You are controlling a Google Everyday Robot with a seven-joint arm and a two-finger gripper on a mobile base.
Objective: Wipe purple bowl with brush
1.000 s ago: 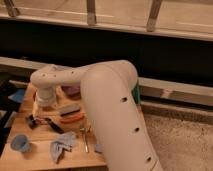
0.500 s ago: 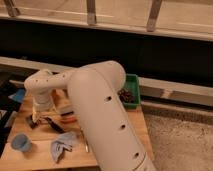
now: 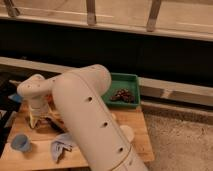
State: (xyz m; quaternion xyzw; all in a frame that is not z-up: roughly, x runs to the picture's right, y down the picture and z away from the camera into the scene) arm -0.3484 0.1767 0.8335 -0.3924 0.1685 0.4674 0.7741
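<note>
Nearest the camera, the robot's thick white arm point(image 3: 95, 130) fills the middle and covers much of the wooden surface point(image 3: 136, 131). A small blue cup point(image 3: 20, 143) stands just camera-side of the gripper, a little to its left in the picture. A crumpled grey-blue cloth point(image 3: 61, 146) lies camera-side and to its right.

The gripper point(image 3: 36, 121) points down, low over the surface at the left. It is spread wide, with nothing that I can see in its hold. Just to its right lies a dark, slim shape point(image 3: 52, 125), probably the brush. It is black, lies flat on the wood, and is hard to part from the shadow around it.

The purple bowl does not show; I judge it is behind the arm, to the right of the gripper.

Things sit close together here, so a closing grip could catch the wrong one or nudge the cup. A thin handle lying flat may also slip out. With the bowl hidden, any aim toward it would be blind.

Farther off, well right of the gripper, sits a green tray point(image 3: 131, 77) holding something dark.
</note>
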